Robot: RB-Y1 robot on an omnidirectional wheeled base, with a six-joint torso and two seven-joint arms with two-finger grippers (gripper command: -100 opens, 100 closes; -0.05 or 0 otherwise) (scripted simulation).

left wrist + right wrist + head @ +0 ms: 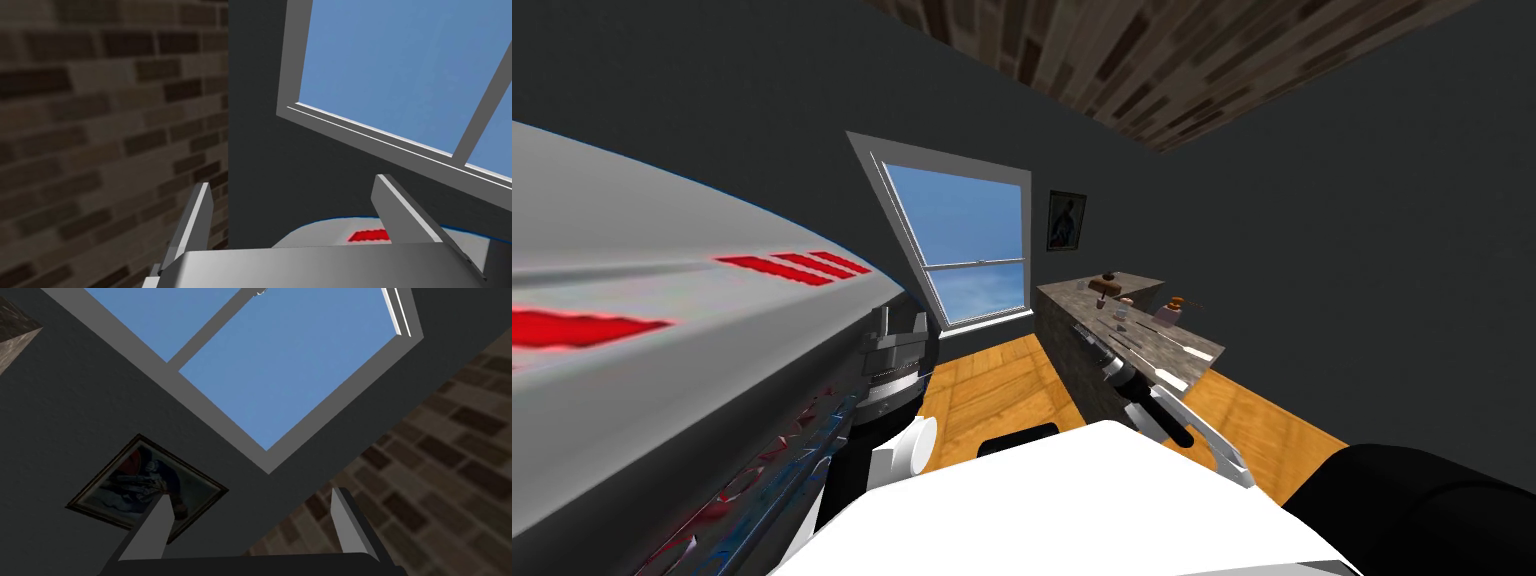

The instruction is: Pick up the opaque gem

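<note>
The left gripper is held wide open, its two fingers standing well apart, and nothing is gripped between them. Just beyond its body, a rounded grey surface with red marks is seen low between the fingers. In the head view this gripper is raised beside that same grey surface, which sweeps across the robot's left as a broad curved shape with red stripes on it.

The right gripper is likewise spread open and empty. In the head view the right arm is stretched forward on the robot's right, towards the near side of a counter with a mottled grey top.

Several small things are set on the counter, well apart from both grippers: a brown thing near the far end, a small pale thing nearer the middle, and a pale thing with an orange-brown top towards the far edge. They are too small for it to be told which of them, if any, is the gem, so its place cannot be given more closely than that.

Beyond the counter a wooden floor is laid. A window full of blue sky is set in the dark wall, with a framed picture hung just beside it. A brick-patterned ceiling is seen above.
</note>
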